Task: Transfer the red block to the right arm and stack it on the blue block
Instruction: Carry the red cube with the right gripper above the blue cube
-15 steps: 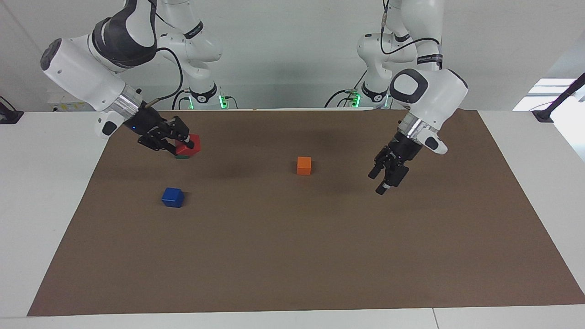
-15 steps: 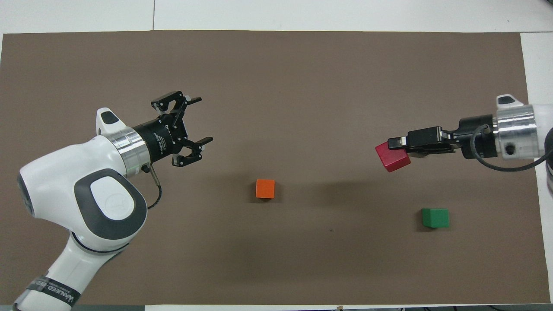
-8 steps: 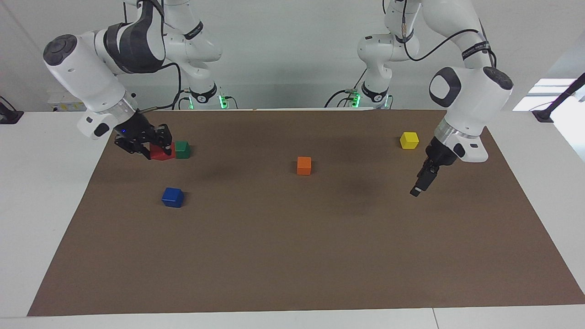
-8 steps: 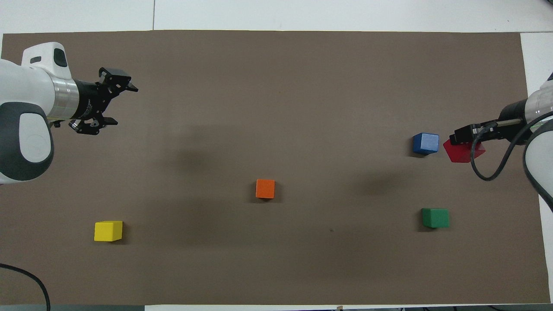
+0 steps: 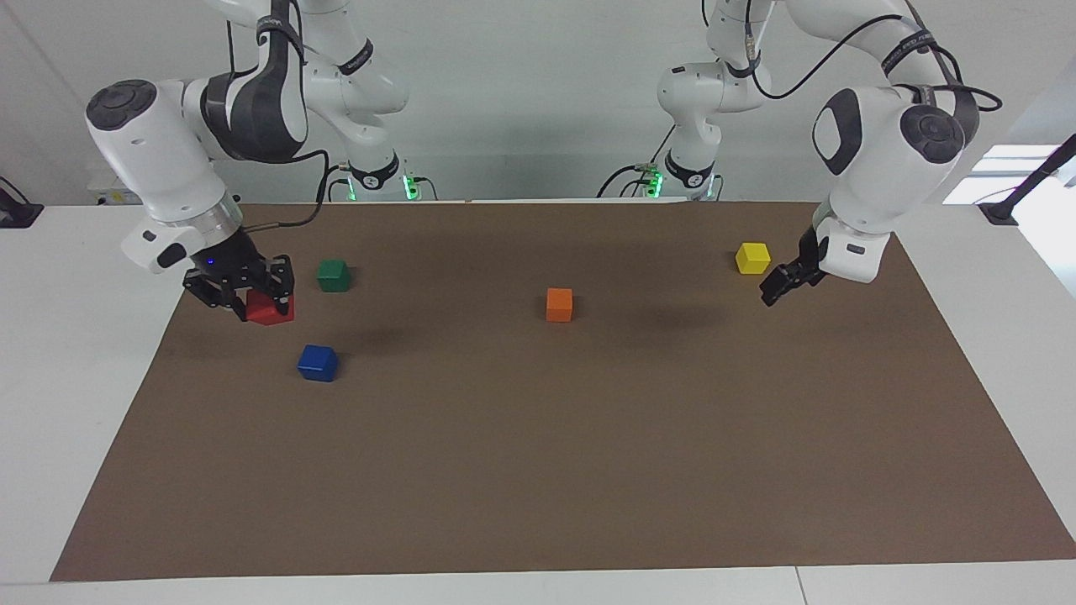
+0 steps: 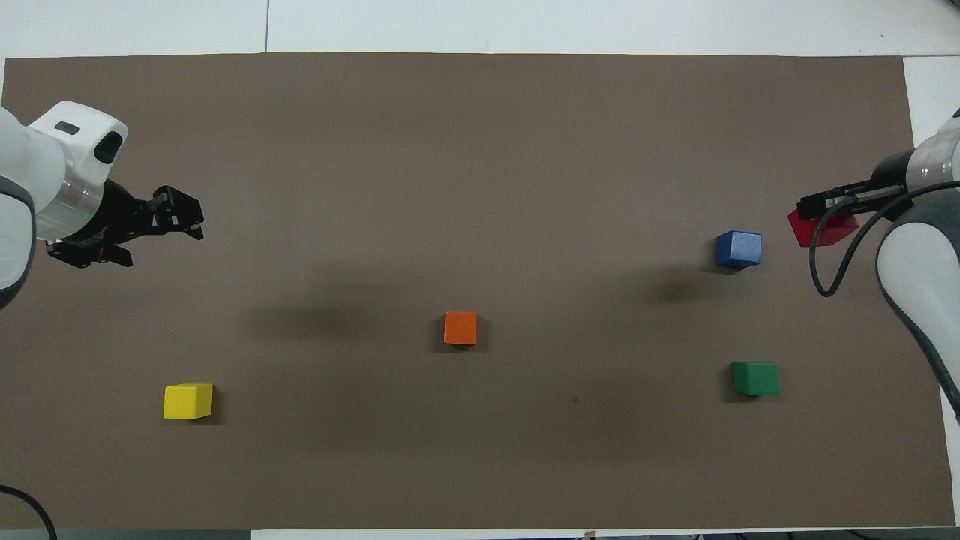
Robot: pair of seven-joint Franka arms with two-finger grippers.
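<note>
Right arm's black two-finger gripper [image 5: 252, 300], clenched on the small matte red cube [image 5: 270, 308], holds it aloft over the mat beside the deep blue cube [image 5: 318, 363], toward the right arm's table end.

A white table [image 5: 84, 353] carries a wide brown mat [image 5: 538, 470] under even light, a plain pale wall [image 5: 521, 101] rises at the robots' end, and a bright window patch [image 5: 1021, 168] glows past the left arm's end.

Table [image 5: 50, 353]: white, under my brown mat [image 5: 538, 470]
On mat: blue block [image 5: 318, 363], green [image 5: 333, 275], orange [image 5: 559, 304], yellow [image 5: 752, 258] cubes (all apart)
</note>
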